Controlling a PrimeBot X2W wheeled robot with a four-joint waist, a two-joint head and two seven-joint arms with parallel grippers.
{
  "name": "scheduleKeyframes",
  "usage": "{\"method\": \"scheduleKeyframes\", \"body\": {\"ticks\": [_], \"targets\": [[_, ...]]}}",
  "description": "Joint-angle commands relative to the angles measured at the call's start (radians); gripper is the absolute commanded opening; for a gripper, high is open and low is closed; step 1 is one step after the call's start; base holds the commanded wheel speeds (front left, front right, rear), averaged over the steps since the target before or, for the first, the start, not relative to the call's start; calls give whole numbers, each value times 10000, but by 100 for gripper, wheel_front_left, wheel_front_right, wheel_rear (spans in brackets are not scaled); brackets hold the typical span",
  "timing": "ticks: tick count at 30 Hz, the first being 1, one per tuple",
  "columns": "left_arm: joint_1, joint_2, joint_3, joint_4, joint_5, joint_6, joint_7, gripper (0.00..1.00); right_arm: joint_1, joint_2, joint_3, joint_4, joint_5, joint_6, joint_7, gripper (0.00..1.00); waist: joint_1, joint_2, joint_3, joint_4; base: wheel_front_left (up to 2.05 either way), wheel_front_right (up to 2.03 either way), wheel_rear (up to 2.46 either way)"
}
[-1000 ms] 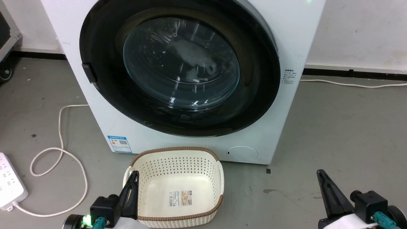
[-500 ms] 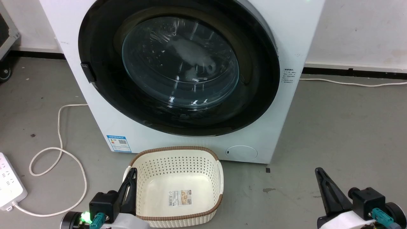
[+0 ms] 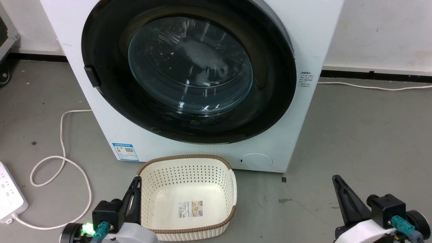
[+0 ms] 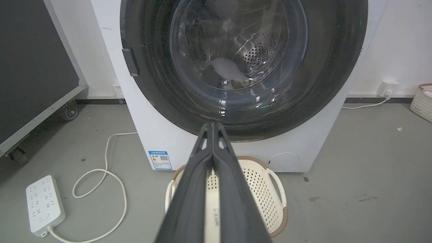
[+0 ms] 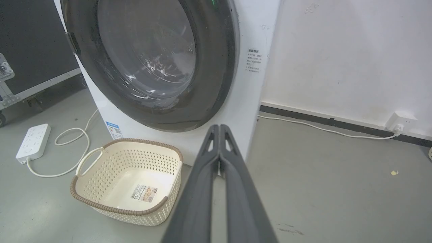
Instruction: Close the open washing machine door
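Door (image 3: 189, 74) looks shut flush against the washer (image 3: 303, 111), so you're basically done. Left gripper (image 3: 136, 182) and right gripper (image 3: 335, 180) are both clenched and empty. Maybe nudge-check that it latched.

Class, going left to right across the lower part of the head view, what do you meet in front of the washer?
power strip → cord → left tool → basket → right tool

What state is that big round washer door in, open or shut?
Shut. The large round black-rimmed glass door lies flush against the white front-loading washing machine, with no gap visible around its rim.
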Motion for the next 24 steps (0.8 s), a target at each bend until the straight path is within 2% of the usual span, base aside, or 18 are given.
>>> {"method": "scheduleKeyframes", "body": {"ticks": [1,24], "targets": [[-174,-7,43,-65,103,62,61,0,-153,37,31,-106,-36,-5,77,0,0,-1,4,-3,0,0,0],[-327,-22,239,-269,273,214,593,0,-307,49,151,-343,-132,-7,593,0,0,-1,67,-48,0,0,0]]}}
